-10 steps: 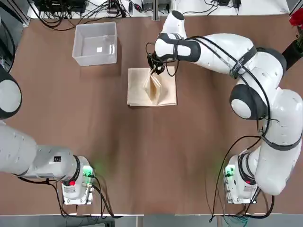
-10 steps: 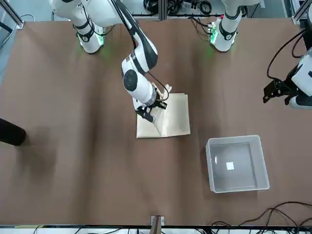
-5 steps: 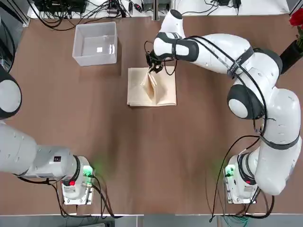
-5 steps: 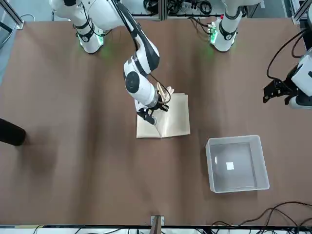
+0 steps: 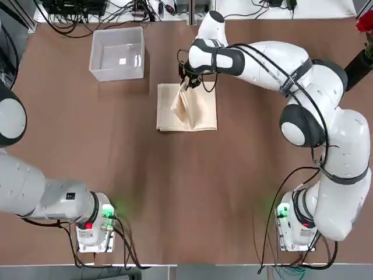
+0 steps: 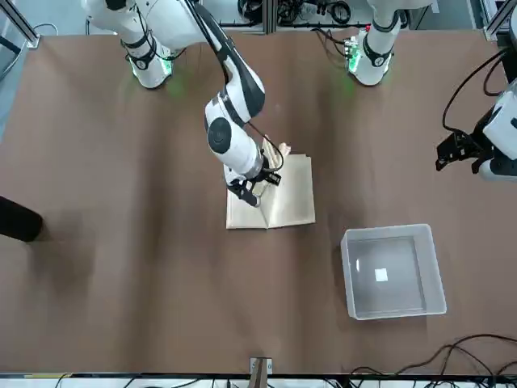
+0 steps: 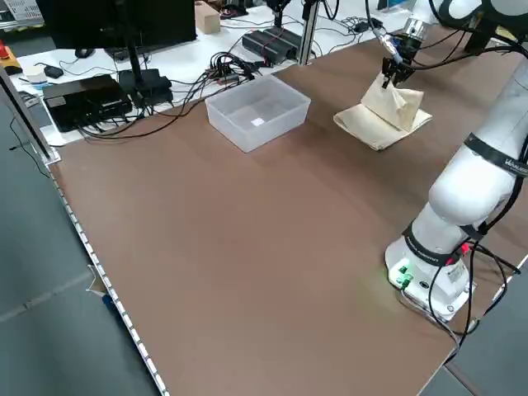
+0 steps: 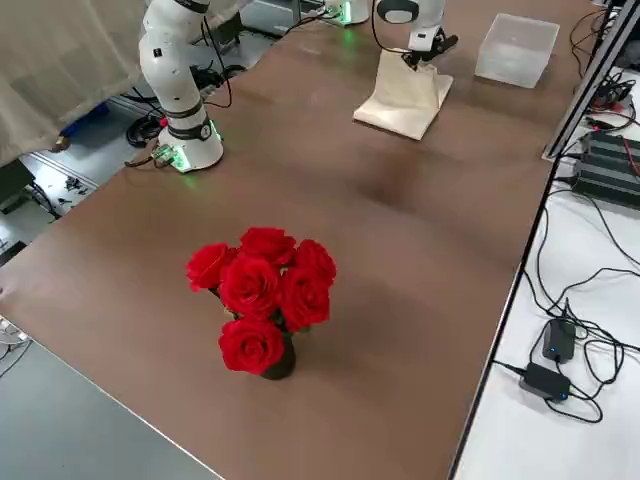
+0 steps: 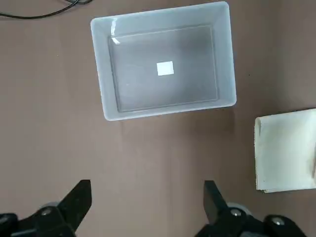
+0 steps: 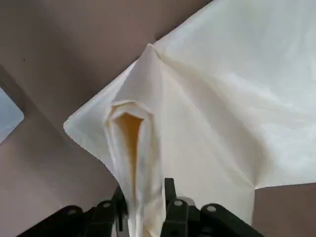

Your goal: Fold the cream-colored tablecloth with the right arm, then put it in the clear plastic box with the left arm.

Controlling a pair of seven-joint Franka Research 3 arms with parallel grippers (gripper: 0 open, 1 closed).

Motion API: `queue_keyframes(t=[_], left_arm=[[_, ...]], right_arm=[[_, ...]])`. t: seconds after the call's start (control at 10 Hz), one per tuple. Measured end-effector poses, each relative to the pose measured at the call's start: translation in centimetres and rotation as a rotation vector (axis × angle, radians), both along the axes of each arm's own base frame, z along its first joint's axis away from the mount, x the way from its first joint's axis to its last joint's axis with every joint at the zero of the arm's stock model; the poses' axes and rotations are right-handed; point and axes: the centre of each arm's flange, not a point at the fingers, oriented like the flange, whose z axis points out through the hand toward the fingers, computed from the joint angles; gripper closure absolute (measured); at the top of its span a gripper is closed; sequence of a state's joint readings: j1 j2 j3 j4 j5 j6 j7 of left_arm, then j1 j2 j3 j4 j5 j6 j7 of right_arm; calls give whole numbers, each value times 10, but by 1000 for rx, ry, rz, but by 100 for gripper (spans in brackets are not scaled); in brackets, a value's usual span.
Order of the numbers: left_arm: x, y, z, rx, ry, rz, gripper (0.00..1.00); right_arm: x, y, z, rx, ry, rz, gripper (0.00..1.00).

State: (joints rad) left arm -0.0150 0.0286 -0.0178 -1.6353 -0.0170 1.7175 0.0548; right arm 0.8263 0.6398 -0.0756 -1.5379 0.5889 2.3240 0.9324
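We've got one brown table (image 5: 175,192) carrying everything. The cloth (image 5: 201,114) lies flat near the far middle — cream, folded, with one fold pulled up off the surface. The clear box (image 5: 116,70) sits on the table at the far left, just apart from the cloth and open side up, with a white label inside. A dark vase (image 8: 278,365) of red roses stands near the right edge, well apart from both. Both arm bases (image 5: 93,227) are mounted on the near edge — left and right of the middle.
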Motion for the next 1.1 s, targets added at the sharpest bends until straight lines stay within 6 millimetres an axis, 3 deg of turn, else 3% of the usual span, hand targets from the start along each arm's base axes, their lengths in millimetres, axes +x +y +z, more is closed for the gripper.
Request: queue_keyframes(t=[0.1,0.2,0.7,0.9,1.1], left_arm=[[0,0,0,0,0,0,0],[0,0,0,0,0,0,0],[0,0,0,0,0,0,0],[0,0,0,0,1,0,0],[0,0,-1,0,1,0,0]], right_arm=[[0,0,0,0,0,0,55],[0,0,-1,-1,1,0,53],[6,-2,5,4,-12,-6,53],[24,-16,13,6,-37,-27,56],[47,-42,14,6,-61,-26,56]])
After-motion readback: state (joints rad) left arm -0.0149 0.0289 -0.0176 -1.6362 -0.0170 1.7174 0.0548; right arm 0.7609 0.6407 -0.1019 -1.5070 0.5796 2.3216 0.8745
